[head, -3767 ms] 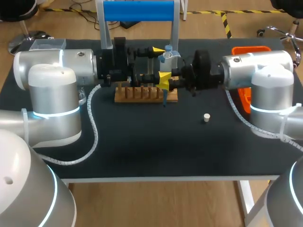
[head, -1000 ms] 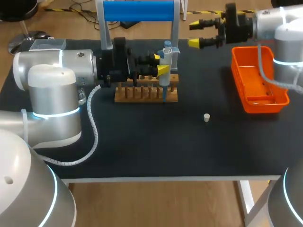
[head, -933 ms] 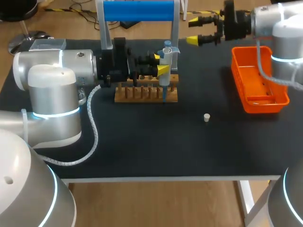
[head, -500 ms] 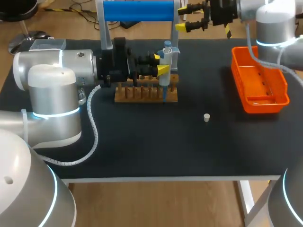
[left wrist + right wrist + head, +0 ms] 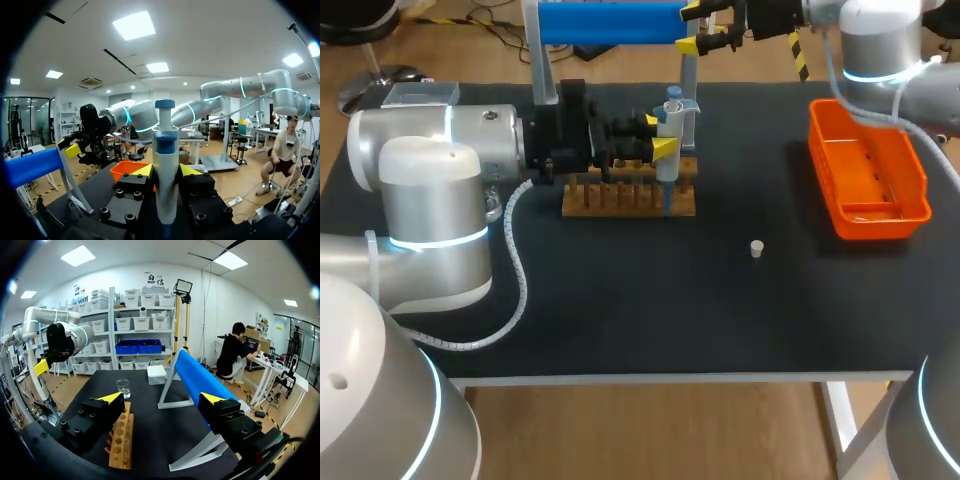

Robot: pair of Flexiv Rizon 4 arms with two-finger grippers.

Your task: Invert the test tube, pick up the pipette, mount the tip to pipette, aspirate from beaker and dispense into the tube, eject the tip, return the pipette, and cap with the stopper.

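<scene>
My left gripper (image 5: 660, 134) is shut on the white and blue pipette (image 5: 670, 128), holding it upright over the right end of the wooden rack (image 5: 628, 198). The pipette's lower end hangs clear of the rack. In the left wrist view the pipette (image 5: 165, 175) stands between the yellow fingertips (image 5: 143, 170). My right gripper (image 5: 690, 28) hangs open and empty at the table's back edge, beside the blue bar stand (image 5: 610, 22). The small white stopper (image 5: 756, 248) lies on the black mat right of centre. A glass beaker (image 5: 122, 387) stands beyond the rack (image 5: 119, 437) in the right wrist view.
An orange tray (image 5: 867, 180) sits at the right side of the table. A clear box (image 5: 420, 95) stands at the back left, behind my left arm. The white-framed blue bar stand (image 5: 197, 382) rises just ahead of my right gripper (image 5: 161, 400).
My right arm has swung from over the orange tray to the back and left, ending by the blue bar, still open. The left arm and the pipette have not moved.
</scene>
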